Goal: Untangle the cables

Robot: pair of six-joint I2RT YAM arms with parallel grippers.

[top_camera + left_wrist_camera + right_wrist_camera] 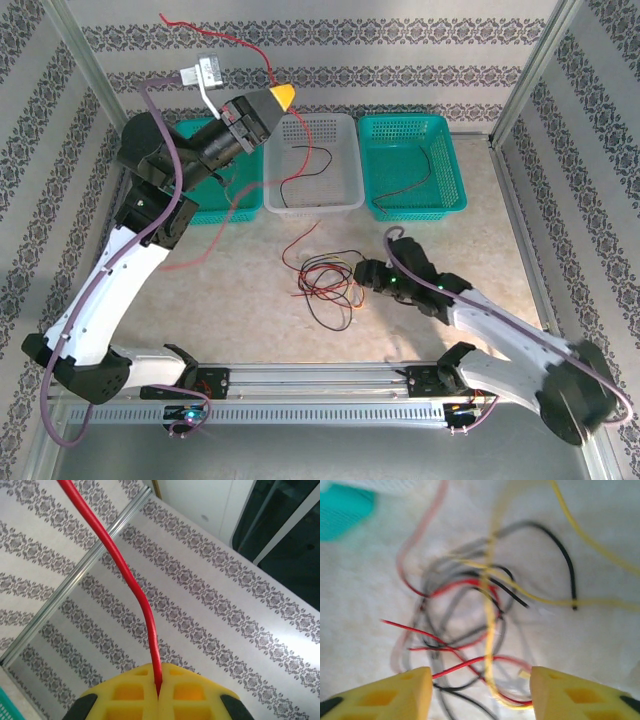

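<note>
Left wrist: left gripper point(159, 692) clamps thin red wire point(135, 590) | right gripper point(480, 680) agape astride tangled red-yellow-black wire heap point(485, 615) | next: right gripper leaves heap, grips red near left gripper

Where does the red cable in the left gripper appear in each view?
Top external: thin red cable arcs from upper left into the left gripper.
Left wrist: rises from shut yellow fingertips to top left.
Right wrist: red strands in tangle; same cable unclear.
Shared landmark: those yellow fingertips.
</note>
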